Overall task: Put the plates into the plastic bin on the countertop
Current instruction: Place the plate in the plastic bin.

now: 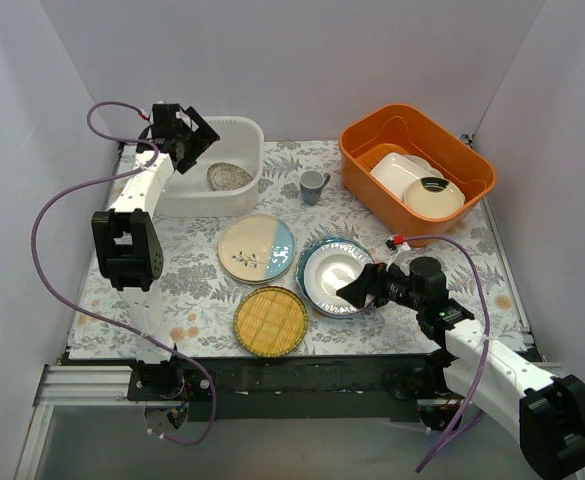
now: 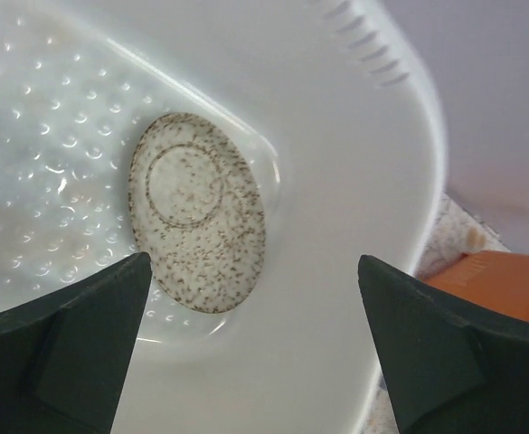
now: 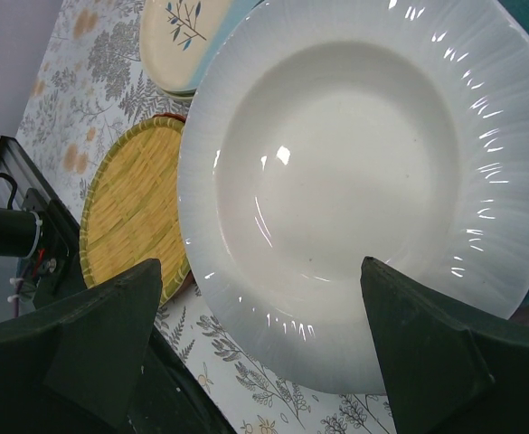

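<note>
Eleven o'clock: bin holding speckled plate, perhaps tilted; left gripper above, jaws apart; right gripper over pale plate, jaws apart.

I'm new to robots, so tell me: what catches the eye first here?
The bright orange bin at the back right stands out most. At the back left, the open left gripper hangs over a speckled plate in the white plastic bin. Nearer, the open right gripper hovers above a ribbed plate beside a yellow woven plate.
</note>
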